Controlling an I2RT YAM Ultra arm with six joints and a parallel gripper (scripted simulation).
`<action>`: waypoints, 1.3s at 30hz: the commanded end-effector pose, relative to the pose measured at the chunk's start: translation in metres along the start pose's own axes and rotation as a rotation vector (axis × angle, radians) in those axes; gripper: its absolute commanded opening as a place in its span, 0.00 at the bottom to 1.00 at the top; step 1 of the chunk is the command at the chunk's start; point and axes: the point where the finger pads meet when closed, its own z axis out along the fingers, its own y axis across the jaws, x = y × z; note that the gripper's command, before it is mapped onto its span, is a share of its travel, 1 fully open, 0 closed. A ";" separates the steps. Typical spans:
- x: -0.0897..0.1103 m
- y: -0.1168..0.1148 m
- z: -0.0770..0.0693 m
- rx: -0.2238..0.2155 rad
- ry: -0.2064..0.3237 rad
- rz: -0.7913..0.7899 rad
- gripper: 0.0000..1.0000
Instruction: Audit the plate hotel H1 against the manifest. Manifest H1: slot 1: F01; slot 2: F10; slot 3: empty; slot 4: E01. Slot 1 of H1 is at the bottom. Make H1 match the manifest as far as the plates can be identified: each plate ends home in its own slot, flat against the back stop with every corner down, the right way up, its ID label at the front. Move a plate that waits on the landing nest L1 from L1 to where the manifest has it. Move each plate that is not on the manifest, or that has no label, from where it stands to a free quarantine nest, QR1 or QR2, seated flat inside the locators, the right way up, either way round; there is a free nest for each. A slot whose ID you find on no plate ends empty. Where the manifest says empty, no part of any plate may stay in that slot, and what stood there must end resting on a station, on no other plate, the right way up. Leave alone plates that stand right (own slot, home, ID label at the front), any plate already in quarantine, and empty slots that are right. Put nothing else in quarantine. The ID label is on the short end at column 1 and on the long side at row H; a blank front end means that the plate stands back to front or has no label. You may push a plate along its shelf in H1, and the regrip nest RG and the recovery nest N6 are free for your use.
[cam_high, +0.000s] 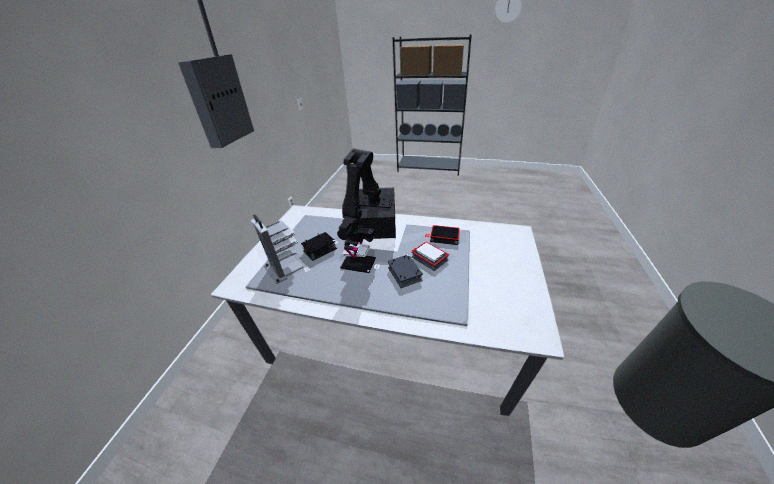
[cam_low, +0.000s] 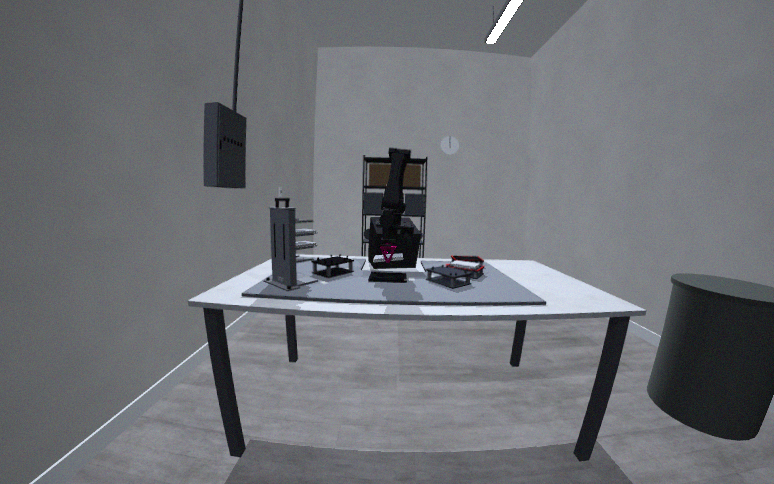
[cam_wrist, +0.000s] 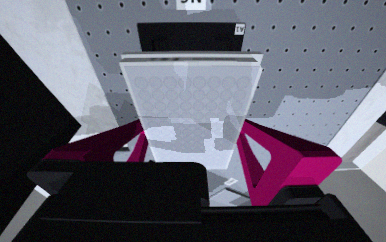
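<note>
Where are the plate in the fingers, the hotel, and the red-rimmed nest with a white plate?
Plate (cam_wrist: 190, 95), wrist view, its clear top face.
Hotel (cam_high: 267, 246), top view, its upright side panel.
Red-rimmed nest (cam_high: 416, 256), top view, its red near-left rim.

top: high, oblique | exterior: front, table-height | wrist: close, downward
</note>
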 end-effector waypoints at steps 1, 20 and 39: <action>0.000 -0.003 -0.003 0.013 0.001 -0.001 0.86; 0.000 -0.002 0.002 0.013 0.001 -0.001 0.86; 0.000 -0.001 0.013 0.013 0.001 -0.001 0.86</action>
